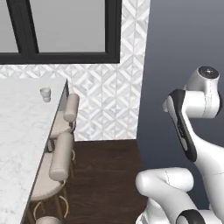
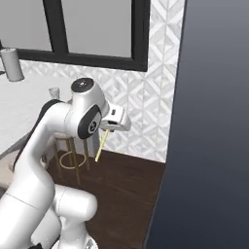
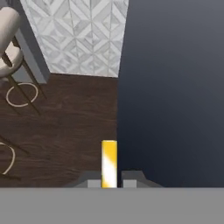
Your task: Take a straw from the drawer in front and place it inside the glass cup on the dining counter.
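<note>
The thin straw [image 3: 109, 162] is yellow with a pale white sheen, and the dining counter's thick marble top [image 1: 19, 131] is white with faint grey veins. The padded bar stools [image 1: 60, 162] are beige on gold-coloured metal frames, over a dark brown wood-plank floor [image 1: 105, 175]. The far wall tiles [image 1: 109, 92] carry a white-and-grey diamond pattern below a black-framed window [image 1: 61, 54], beside a plain dark blue-grey panel [image 2: 209, 121] on the right.
</note>
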Available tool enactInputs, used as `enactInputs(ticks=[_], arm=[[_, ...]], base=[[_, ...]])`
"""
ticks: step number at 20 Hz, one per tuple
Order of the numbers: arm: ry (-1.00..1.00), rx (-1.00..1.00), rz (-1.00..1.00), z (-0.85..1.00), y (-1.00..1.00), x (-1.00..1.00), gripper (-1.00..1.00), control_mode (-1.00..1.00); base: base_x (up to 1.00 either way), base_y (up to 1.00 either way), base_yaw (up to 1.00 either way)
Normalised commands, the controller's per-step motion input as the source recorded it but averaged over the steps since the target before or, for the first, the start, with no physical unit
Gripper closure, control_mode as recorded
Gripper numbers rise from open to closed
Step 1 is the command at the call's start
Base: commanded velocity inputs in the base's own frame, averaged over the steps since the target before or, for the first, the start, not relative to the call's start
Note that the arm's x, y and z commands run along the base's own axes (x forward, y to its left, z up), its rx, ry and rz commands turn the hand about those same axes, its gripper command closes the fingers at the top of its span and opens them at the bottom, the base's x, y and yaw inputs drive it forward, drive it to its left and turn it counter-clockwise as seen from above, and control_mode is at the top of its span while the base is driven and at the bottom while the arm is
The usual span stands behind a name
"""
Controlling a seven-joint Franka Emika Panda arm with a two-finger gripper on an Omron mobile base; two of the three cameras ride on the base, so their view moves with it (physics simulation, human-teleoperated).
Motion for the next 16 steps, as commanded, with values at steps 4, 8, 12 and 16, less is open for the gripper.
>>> enactInputs(ticks=[4, 8, 12, 16], arm=[[0.0, 0.0, 0.0, 0.0, 0.0, 0.0, 1.0, 1.0], [0.0, 0.0, 0.0, 0.0, 0.0, 0.0, 1.0, 1.0], [0.0, 0.0, 0.0, 0.0, 0.0, 0.0, 1.0, 1.0], [0.0, 0.0, 0.0, 0.0, 0.0, 0.0, 1.0, 1.0]], base=[[1.0, -0.04, 0.5], [1.0, -0.31, 0.55], [0.93, -0.43, 0.58], [0.33, -0.53, 0.65]])
